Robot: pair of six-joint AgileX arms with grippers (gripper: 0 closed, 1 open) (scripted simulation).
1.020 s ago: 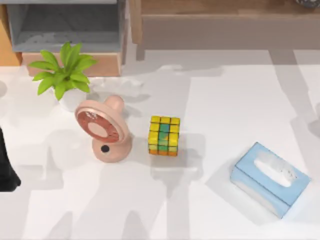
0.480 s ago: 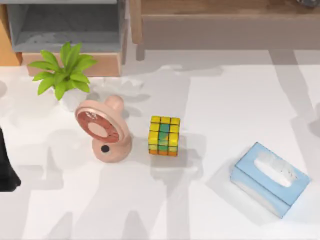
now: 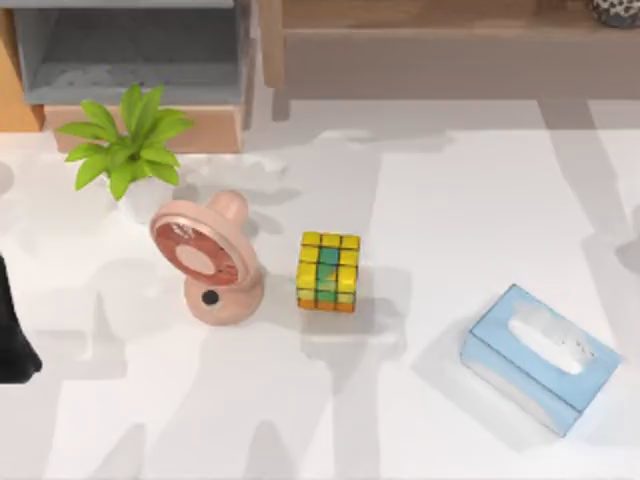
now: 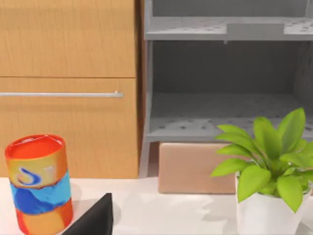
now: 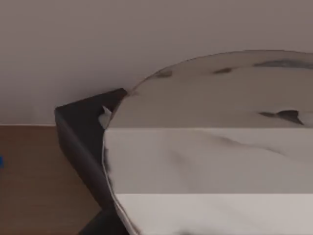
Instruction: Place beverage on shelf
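Beverage (image 5: 210, 147), pinched at its side by right gripper (image 5: 90, 147), at right end of shelf (image 3: 420, 15). To be lowered upright until fully seated on board, then released. Left gripper (image 4: 93, 218) parked at table's left edge; grip state cannot be told.

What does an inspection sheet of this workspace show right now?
Surface: white table, dappled with shadows.
Job's things: beverage, white lid close before the right wrist camera; shelf along the table's far edge.
Clutter: potted plant, pink fan, puzzle cube, tissue box, printed can.
Grippers: right gripper against the beverage's side, above wood; left gripper low beside the printed can.
Cables: nothing seen.
Surroundings: grey cubby, wooden drawers.
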